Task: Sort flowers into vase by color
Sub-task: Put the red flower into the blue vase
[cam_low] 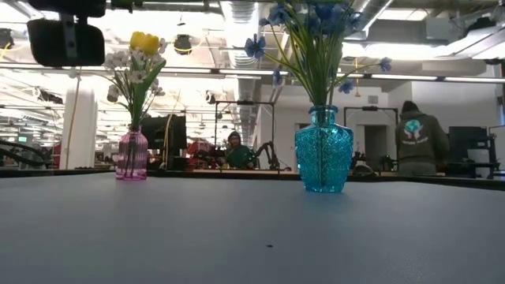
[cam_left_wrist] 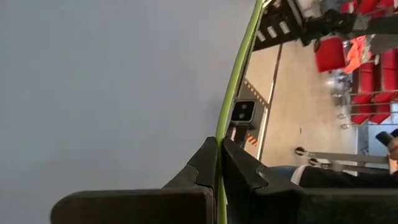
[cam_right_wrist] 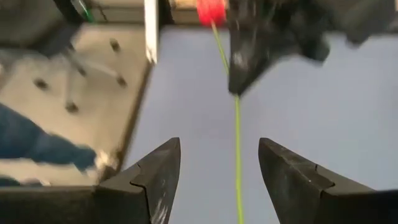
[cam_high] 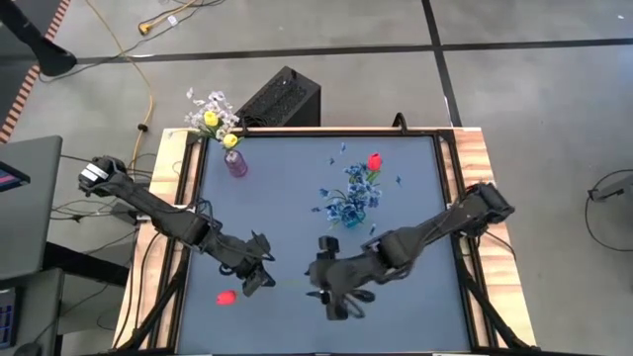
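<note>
Pinching the green stem of a red tulip (cam_high: 226,296), the left hand (cam_high: 259,278) is closed on it well away from the blue vase (cam_low: 323,160), bud hanging off to the side. Right hand (cam_high: 341,300) sits spread open, holding nothing, with the stem between its fingers, likely for a handover toward the blue vase with one red tulip in it; yellow and white flowers fill the pink vase (cam_low: 132,155).

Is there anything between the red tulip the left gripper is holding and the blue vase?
The right gripper and its arm are above the table between the left gripper's red tulip and the blue vase; nothing else visible blocks that path.
</note>
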